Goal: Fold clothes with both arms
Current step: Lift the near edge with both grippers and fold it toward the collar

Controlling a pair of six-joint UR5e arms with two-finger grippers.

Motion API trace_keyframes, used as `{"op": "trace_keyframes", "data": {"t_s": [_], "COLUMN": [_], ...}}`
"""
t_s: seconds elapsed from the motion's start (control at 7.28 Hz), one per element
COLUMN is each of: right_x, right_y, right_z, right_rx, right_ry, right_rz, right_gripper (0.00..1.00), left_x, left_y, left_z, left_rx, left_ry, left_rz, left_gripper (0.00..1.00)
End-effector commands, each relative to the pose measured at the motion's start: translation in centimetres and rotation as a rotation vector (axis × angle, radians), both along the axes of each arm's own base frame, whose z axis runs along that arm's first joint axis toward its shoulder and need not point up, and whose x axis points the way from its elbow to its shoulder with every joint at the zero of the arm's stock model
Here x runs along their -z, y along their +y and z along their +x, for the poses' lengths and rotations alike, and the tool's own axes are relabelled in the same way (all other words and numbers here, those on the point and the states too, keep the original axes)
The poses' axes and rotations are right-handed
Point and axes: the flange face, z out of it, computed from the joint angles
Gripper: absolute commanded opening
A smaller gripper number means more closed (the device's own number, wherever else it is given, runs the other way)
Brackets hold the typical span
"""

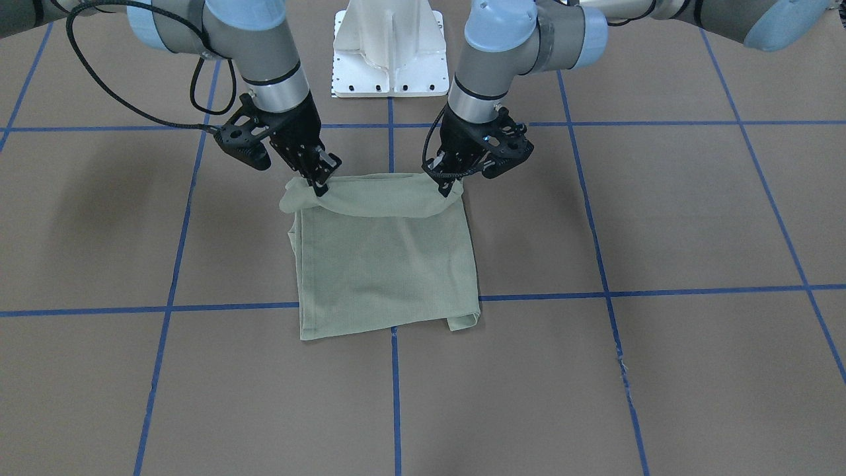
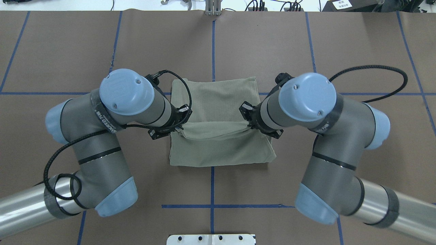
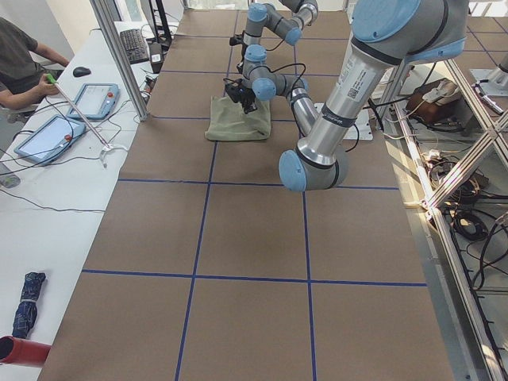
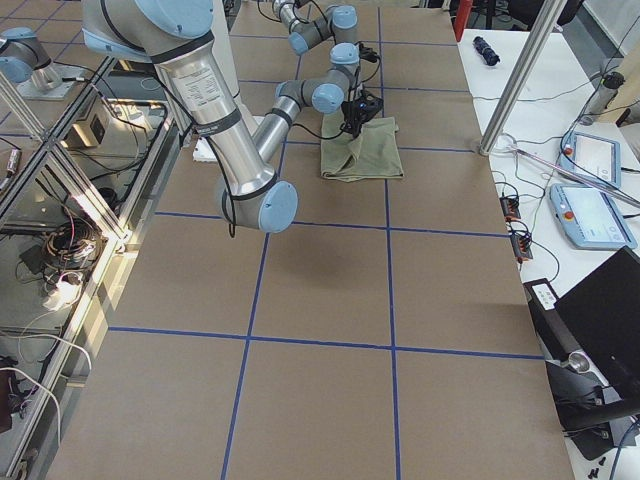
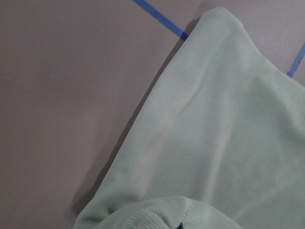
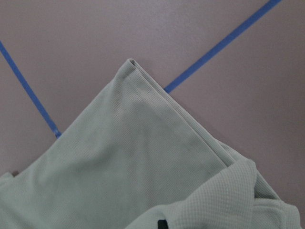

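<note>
The sage-green shirt [image 1: 386, 264] lies folded into a rough rectangle in the middle of the brown table, also seen from overhead [image 2: 218, 97]. Its edge on the robot's side is raised off the table and sags between both grippers as a soft roll [image 2: 214, 131]. My left gripper [image 1: 451, 188] [image 2: 180, 126] is shut on one corner of that edge. My right gripper [image 1: 322, 185] [image 2: 249, 125] is shut on the other corner. Both wrist views look down on flat shirt [image 5: 214, 124] [image 6: 128, 157], with pinched cloth at the bottom edge. Logo and neck label are hidden.
Blue tape lines [image 1: 393, 396] grid the brown table. The white pedestal [image 1: 390, 49] stands at the robot's side. Beside the table, a white bench holds tablets [image 3: 49, 135] [image 4: 590, 215] with a seated person [image 3: 20, 63]. Both arm elbows [image 2: 112, 194] [image 2: 316, 200] hang over the near table.
</note>
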Motion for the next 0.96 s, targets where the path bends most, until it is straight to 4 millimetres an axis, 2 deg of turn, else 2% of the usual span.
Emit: {"op": "trace_keyframes", "data": {"t_s": [0.0,0.14,0.27,0.41,0.82], "right_x": [0.0,-1.4,-2.6,-3.3,-2.9], "right_y": [-8.0,-9.6,-10.7,-11.4,-12.6], "right_z": [-1.5,-3.0,-4.0,-4.3,-2.8], "right_rx": [0.004,0.003,0.0,-0.007,-0.035], "right_ry": [0.017,0.007,-0.008,-0.03,-0.044], "right_rz": [-0.051,-0.041,-0.026,-0.008,-0.004], "right_gripper": [0.0,0.0,0.23,0.99,1.0], "left_x": [-0.4,-1.3,-2.4,-2.9,-3.0], "left_y": [-5.4,-7.3,-8.6,-9.7,-11.8], "left_z": [0.2,0.1,1.0,0.5,-1.9], "left_rx": [0.035,0.056,0.035,0.045,0.065], "left_ry": [-0.025,-0.017,-0.011,-0.014,-0.03], "left_rz": [0.022,0.033,0.089,0.106,0.134], "left_gripper": [0.0,0.23,0.99,1.0,1.0]}}
